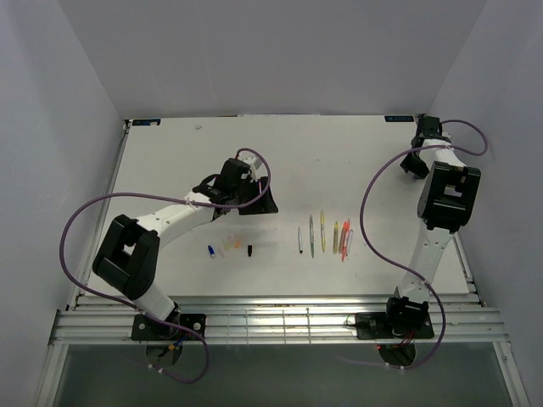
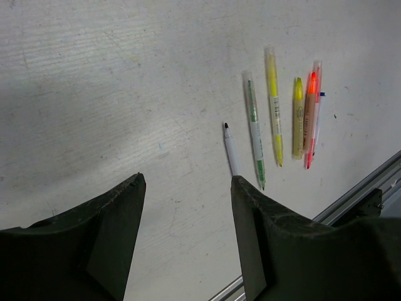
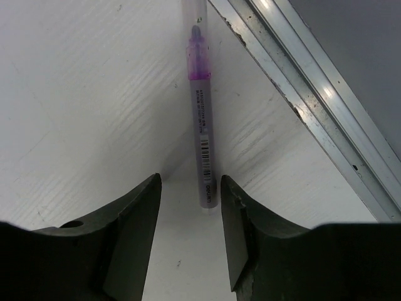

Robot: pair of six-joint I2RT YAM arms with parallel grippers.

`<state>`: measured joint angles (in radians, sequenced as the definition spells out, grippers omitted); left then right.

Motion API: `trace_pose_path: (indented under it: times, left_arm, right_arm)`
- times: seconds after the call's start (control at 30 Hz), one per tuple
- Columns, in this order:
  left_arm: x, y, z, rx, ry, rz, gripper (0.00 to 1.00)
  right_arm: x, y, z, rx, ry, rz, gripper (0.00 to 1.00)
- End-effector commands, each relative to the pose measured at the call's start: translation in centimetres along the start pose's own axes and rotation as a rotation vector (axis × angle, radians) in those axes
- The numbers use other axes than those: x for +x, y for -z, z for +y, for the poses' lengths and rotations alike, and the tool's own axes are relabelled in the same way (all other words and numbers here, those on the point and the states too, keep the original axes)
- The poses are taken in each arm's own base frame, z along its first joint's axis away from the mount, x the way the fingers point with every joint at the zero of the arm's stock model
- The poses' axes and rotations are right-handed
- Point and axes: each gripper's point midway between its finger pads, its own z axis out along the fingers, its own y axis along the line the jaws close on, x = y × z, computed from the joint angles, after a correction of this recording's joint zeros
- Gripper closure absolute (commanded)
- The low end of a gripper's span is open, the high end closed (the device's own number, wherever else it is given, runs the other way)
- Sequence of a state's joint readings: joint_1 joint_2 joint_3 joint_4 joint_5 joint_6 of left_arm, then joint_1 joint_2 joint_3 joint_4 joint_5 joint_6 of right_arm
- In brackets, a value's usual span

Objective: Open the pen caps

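Lying in row, pen caps (image 1: 231, 248) near-side of left tool (image 1: 259, 203), apart.

- Here's the counter (image 1: 339, 161), with the pen caps (image 1: 250, 250) in a short row on its front left part, near the left arm.
- Right of the caps, across a gap, the pens (image 1: 322, 234) lie side by side, each running front to back.
- The left claw (image 2: 185, 182) hangs behind the caps and left of the pens, over bare counter.
- In the far right corner, the right claw (image 3: 190, 182) hovers over a lone pen (image 3: 202, 119), whose near end shows between the fingers.
- The edge rail (image 3: 313, 106) runs along the lone pen's right side.
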<state>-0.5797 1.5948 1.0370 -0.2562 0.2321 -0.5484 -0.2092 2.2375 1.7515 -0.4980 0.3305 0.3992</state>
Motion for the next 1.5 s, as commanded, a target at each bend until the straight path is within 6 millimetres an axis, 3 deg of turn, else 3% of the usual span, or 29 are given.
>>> trace_pose_path:
  times: [0.0, 0.37, 0.53, 0.7, 0.8, 0.83, 0.9, 0.93, 0.97, 1.03, 1.07, 1.2, 1.3, 1.33, 1.37, 1.43, 1.47]
  left_arm:
    - [-0.9, 0.3, -0.5, 0.033, -0.016, -0.015, 0.32]
    - [-2.0, 0.5, 0.6, 0.025, 0.009, -0.017, 0.32]
    - [-1.8, 0.5, 0.8, 0.018, 0.020, -0.003, 0.32]
    - [-2.5, 1.2, 0.5, 0.017, 0.046, -0.005, 0.33]
    - [-2.9, 1.7, 0.3, 0.023, 0.085, -0.005, 0.33]
    - [-3.1, 2.1, 0.1, 0.028, 0.097, -0.009, 0.33]
    - [-3.3, 2.7, 0.0, 0.036, 0.145, -0.012, 0.33]
    - [-3.5, 3.1, -0.2, 0.042, 0.163, -0.018, 0.33]
    - [-3.7, 3.4, -0.2, 0.043, 0.185, -0.022, 0.33]
    - [-3.8, 4.0, -0.5, 0.055, 0.230, -0.023, 0.33]
    - [-4.2, 4.7, -0.8, 0.064, 0.236, -0.038, 0.33]
    - [-4.6, 6.4, -1.9, 0.102, 0.279, -0.040, 0.32]
    - [-4.5, 7.3, -2.9, 0.152, 0.322, -0.024, 0.30]
    - [-4.6, 7.5, -3.1, 0.166, 0.333, -0.022, 0.29]
    - [-4.5, 7.7, -3.8, 0.197, 0.355, -0.008, 0.28]
    - [-4.5, 8.3, -4.7, 0.252, 0.362, -0.014, 0.28]
    - [-4.5, 8.5, -5.0, 0.268, 0.389, -0.012, 0.28]
  right_arm:
    - [-0.4, -0.2, -0.4, -0.010, -0.030, -0.009, 0.52]
    - [1.6, -0.8, -1.0, -0.027, -0.044, 0.048, 0.70]
    - [2.5, -1.3, -0.8, -0.043, -0.036, 0.080, 0.88]
    - [1.3, -0.1, 1.0, -0.090, 0.008, 0.065, 0.92]
    - [0.7, 2.4, 2.8, -0.138, 0.025, 0.045, 0.92]
    - [-0.1, 4.1, 3.4, -0.154, 0.030, 0.016, 0.92]
    - [1.0, 6.5, 5.1, -0.175, 0.067, 0.028, 0.92]
    - [0.5, 8.8, 6.1, -0.213, 0.076, -0.004, 0.92]
    - [1.5, 10.4, 7.8, -0.246, 0.112, -0.006, 0.92]
    - [2.9, 13.8, 9.4, -0.326, 0.150, -0.006, 0.92]
    - [4.9, 15.5, 11.4, -0.376, 0.202, 0.015, 0.92]
    - [12.4, 22.0, 14.6, -0.613, 0.312, 0.176, 0.92]
    - [18.4, 26.9, 15.7, -0.825, 0.407, 0.287, 0.92]
    - [19.1, 29.0, 16.0, -0.902, 0.436, 0.276, 0.92]
    - [21.8, 30.1, 15.8, -0.950, 0.493, 0.324, 0.92]
    - [23.6, 33.6, 15.6, -1.079, 0.540, 0.351, 0.92]
    - [25.4, 34.1, 15.1, -1.102, 0.566, 0.381, 0.92]
